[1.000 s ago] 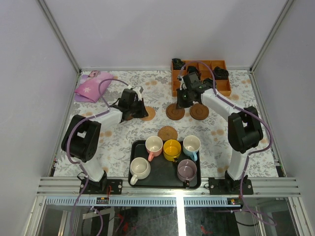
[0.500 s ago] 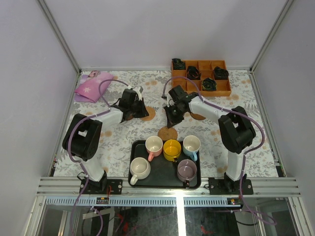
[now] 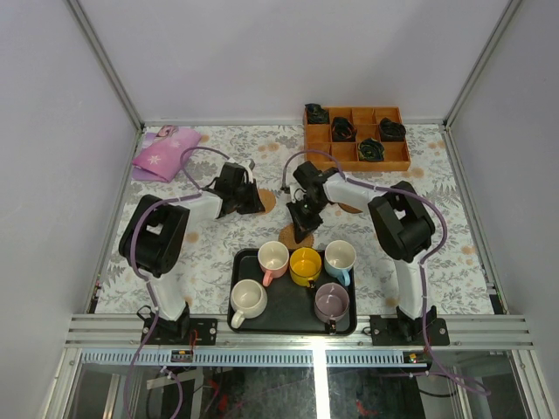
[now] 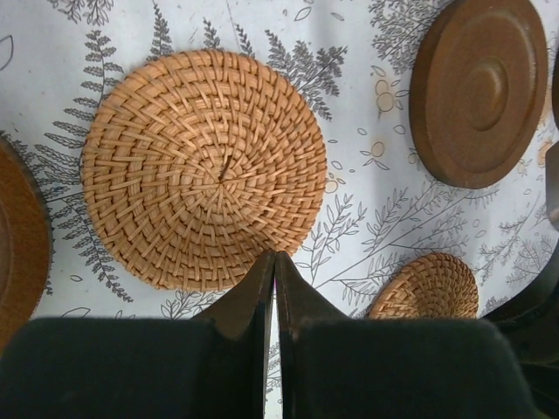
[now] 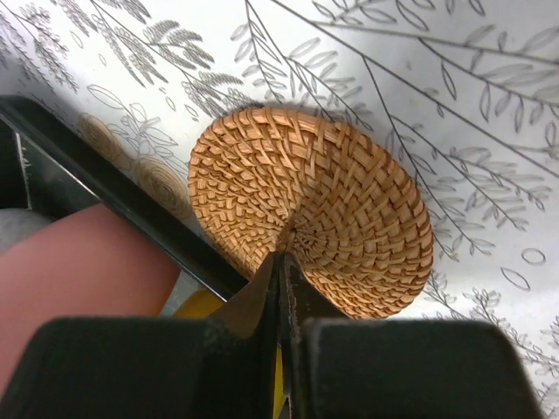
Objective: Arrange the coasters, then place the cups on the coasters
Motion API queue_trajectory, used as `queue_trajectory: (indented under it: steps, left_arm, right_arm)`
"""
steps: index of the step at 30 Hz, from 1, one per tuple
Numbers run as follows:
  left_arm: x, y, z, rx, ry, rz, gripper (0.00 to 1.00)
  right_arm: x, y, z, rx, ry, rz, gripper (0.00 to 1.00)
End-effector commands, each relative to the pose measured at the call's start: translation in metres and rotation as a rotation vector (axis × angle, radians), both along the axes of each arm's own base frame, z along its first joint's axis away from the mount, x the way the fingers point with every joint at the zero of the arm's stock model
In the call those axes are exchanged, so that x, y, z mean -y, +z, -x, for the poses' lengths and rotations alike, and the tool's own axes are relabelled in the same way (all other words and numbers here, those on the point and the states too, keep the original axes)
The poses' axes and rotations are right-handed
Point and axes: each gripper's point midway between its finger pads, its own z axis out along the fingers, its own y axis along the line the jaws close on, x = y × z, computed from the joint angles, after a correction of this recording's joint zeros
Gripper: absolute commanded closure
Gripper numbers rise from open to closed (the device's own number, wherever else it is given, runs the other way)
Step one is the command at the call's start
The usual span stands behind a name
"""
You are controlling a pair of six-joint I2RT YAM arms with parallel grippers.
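In the left wrist view my left gripper (image 4: 275, 256) is shut and empty, its tips at the near rim of a tan woven coaster (image 4: 205, 170). A dark brown coaster (image 4: 489, 87) lies beyond it, a second woven coaster (image 4: 428, 288) to the right, and another brown one (image 4: 16, 244) at the left edge. My right gripper (image 5: 281, 256) is shut, tips over the middle of a woven coaster (image 5: 323, 201) beside the tray. From above, the left gripper (image 3: 253, 199) and right gripper (image 3: 301, 227) sit behind the cups: cream (image 3: 248, 299), pink (image 3: 273, 257), yellow (image 3: 306, 264), light blue (image 3: 339, 257), mauve (image 3: 332, 302).
The black tray (image 3: 293, 329) holding the cups sits near the front edge; its rim (image 5: 113, 196) runs close to the right gripper. An orange compartment box (image 3: 356, 157) with black coiled items stands at the back right, a pink cloth (image 3: 162, 155) at the back left.
My right arm has swung left and toward the tray, from the dark coasters to the woven coaster by the tray. The left arm has hardly moved. Both grippers stayed shut.
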Motion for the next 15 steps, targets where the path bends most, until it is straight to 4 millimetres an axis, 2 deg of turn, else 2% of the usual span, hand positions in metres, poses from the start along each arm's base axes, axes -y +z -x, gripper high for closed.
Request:
queue_trajectory:
  steps: [1, 9, 15]
  left_arm:
    - [0.005, 0.008, -0.021, 0.055, 0.022, 0.035, 0.99]
    - [-0.014, -0.002, -0.035, 0.034, 0.097, 0.034, 1.0]
    - [-0.027, 0.004, -0.047, 0.053, 0.145, 0.036, 1.0]
  right_arm:
    - [-0.014, 0.0, -0.003, -0.016, 0.035, -0.022, 1.0]
    - [-0.029, -0.011, -0.033, 0.026, 0.009, -0.003, 1.0]
    - [-0.045, -0.008, -0.062, 0.081, -0.007, -0.012, 1.0]
